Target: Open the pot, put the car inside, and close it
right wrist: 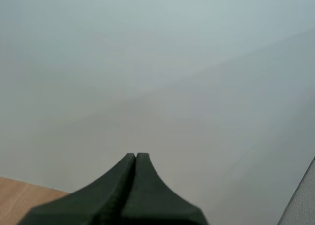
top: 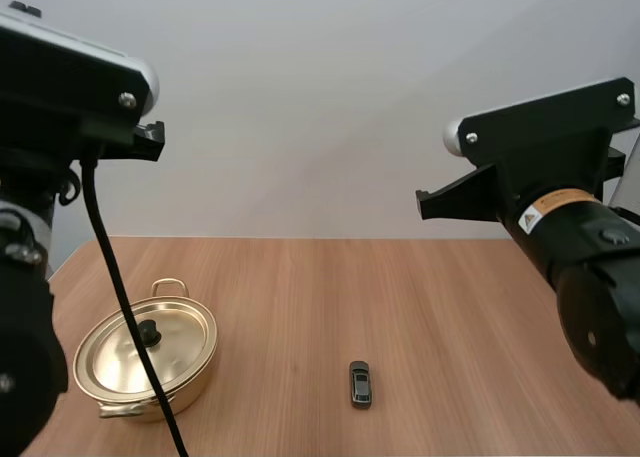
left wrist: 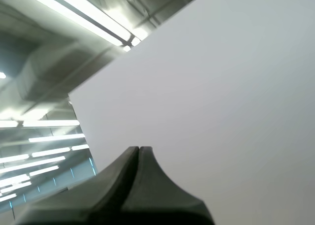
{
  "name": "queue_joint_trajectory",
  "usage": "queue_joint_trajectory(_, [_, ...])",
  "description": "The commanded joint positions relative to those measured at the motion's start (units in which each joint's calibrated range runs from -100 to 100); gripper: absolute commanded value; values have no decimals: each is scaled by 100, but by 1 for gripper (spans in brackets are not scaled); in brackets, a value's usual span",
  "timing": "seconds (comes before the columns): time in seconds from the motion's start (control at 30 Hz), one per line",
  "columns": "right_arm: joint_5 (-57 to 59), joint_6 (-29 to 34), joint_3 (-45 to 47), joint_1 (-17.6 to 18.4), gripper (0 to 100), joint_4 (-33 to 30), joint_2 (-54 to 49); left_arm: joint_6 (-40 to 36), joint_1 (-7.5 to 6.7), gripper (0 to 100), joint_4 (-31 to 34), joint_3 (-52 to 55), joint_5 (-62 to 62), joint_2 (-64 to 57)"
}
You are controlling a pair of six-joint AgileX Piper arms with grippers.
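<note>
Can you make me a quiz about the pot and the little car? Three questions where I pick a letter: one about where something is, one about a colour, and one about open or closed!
1. Where is the car?
A. On the table, apart from the pot
B. Inside the pot
C. Under the pot

2. What colour is the pot?
A. Red
B. Gold
C. Blue

3. How is the lid?
A. Lying on the table
B. Closed on the pot
C. Held up by a tool

Answers:
1. A: the car sits on bare wood to the right of the pot, with a gap between them.
2. B: the pot and its handles shine gold.
3. B: the lid covers the pot with its black knob on top, and the left tool and right tool are both shut on nothing.
</note>
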Motion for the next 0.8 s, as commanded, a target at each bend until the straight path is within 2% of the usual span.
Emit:
queue_joint_trajectory(0.0, [6425,-1137,-2366,3,0,2924,1105,-4234,3,0,2615,-73,8180,684])
queue_joint_trajectory(0.07, [6509,-1475,-2366,3,0,3247,1166,-4102,3,0,2313,-73,8694,863])
queue_joint_trajectory(0.17, [6532,-1487,-2366,3,0,3123,1221,-3482,3,0,1879,-73,9398,974])
queue_joint_trajectory(0.27, [6646,-1357,-2366,3,0,2872,1221,-3322,3,0,1852,-73,9747,974])
queue_joint_trajectory(0.33, [6842,-1253,-2366,3,0,2760,1221,-3369,3,0,2055,-73,9747,974])
queue_joint_trajectory(0.37, [6929,-1253,-2366,3,12,2747,1221,-3410,3,3,2211,-73,9747,974])
queue_joint_trajectory(0.43, [7082,-1263,-2366,3,45,2722,1221,-3518,3,17,2524,-73,9595,974])
queue_joint_trajectory(0.5, [7340,-1297,-2366,3,88,2770,1221,-3516,3,37,2821,-73,9368,974])
queue_joint_trajectory(0.53, [7443,-1297,-2366,3,100,2800,1221,-3516,3,51,2949,-73,9300,974])
queue_joint_trajectory(0.6, [7504,-1409,-2366,3,100,2867,1221,-3516,3,86,3115,-121,9300,974])
queue_joint_trajectory(0.63, [7530,-1410,-2366,3,100,2867,1221,-3516,3,100,3190,-135,9300,974])
queue_joint_trajectory(0.77, [7552,-1410,-2366,3,100,2944,1221,-3516,3,100,3431,-206,9300,974])
